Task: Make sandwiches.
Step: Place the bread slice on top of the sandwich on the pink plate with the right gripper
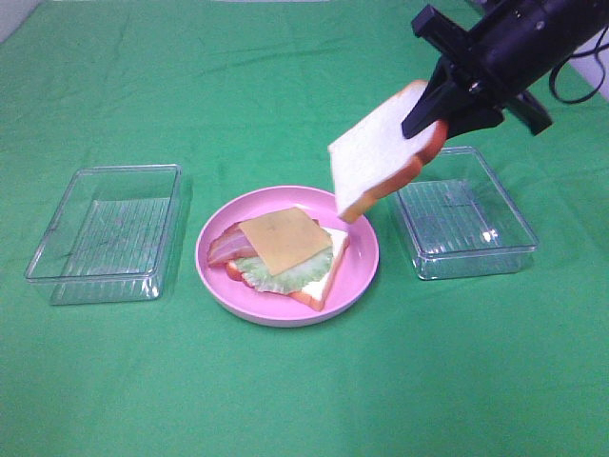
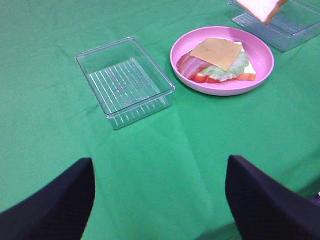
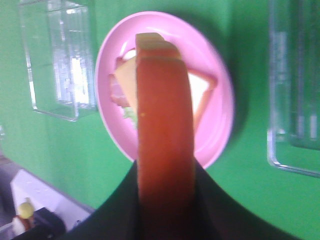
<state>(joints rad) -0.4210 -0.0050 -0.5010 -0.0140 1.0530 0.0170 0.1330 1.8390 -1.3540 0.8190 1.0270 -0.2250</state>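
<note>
Open sandwich stack (image 1: 285, 255): bread, lettuce, bacon and cheese slice (image 1: 284, 239) uppermost, lying on the pink plate (image 1: 362, 271) at mid-tabletop (image 1: 304, 400). I see my right tool (image 1: 440, 107) pinching the top bread slice (image 1: 376, 157) by its crust, tilted, airborne above the plate's far-right rim. My left tool (image 2: 160, 195) hangs spread, holding nothing. Clear trays flank the plate, left (image 1: 105, 233) and right (image 1: 466, 214).

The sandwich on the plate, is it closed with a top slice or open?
Open. The cheese lies uncovered on the sandwich; the right gripper holds the top bread slice in the air.
</note>
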